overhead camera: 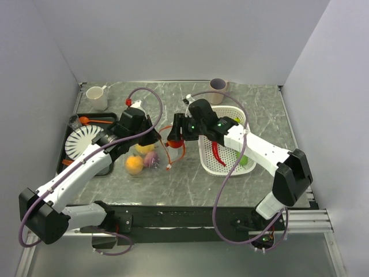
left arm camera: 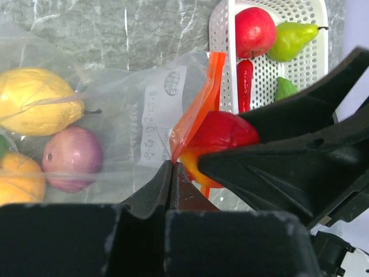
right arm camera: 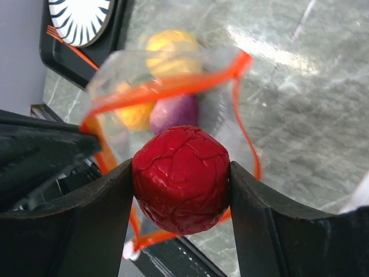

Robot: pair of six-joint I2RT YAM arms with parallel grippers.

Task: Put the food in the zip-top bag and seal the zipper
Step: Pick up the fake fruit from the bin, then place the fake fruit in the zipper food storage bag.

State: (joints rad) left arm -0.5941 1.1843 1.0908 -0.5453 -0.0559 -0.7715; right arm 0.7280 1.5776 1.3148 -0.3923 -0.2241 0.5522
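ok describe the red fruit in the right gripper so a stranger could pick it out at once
On the grey table, look to the middle, at the mouth of the clear zip-top bag. There the right gripper pinches a round red fruit with crinkled skin. The smooth red apple and red chilli lie in the white basket; this one is gripped.

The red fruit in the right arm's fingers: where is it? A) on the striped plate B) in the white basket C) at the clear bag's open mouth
C: the right fingers grip the red fruit just in front of the bag's orange-edged opening.
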